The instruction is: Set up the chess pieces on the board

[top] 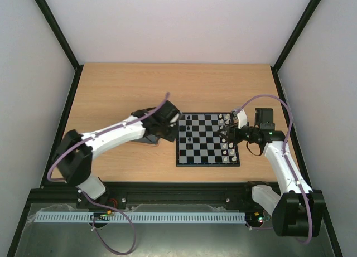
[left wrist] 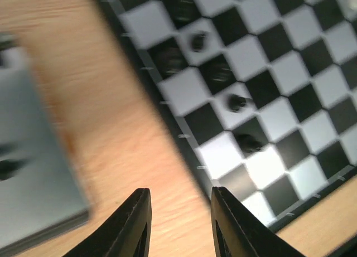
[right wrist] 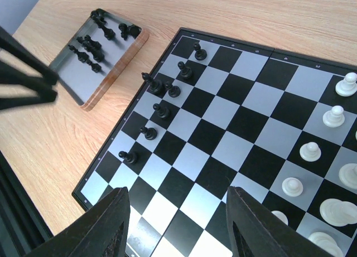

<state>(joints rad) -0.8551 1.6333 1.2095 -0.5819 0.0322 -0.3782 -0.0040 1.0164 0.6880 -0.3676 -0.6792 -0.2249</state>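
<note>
The board point(top: 207, 139) lies flat on the wooden tabletop point(top: 122, 95), right of centre and in front of the right arm. A loose line of black chess pieces point(right wrist: 160, 110) stands along the two files nearest the board's left edge, seven by the right wrist view, one of them taller than the rest. More black figures lie in a grey tray point(right wrist: 114, 52) that sits on the tabletop just beside that edge, apart from the board. White pieces point(right wrist: 334, 116) stand along the opposite, right side of the board. The left pincer point(left wrist: 181, 226) hangs over bare tabletop between the tray and the board's left border, its jaws parted by a moderate gap with nothing between them. Its camera view is blurred, so the figures under it show only as dark smudges on the squares. The right pincer point(right wrist: 181, 223) hangs above the board's near rows, on the side where the white pieces stand, with its jaws spread wide and empty. From above, the left arm reaches in across the tray, while the right arm bends inward over the board's right edge. Neither pincer touches a figure.
</note>
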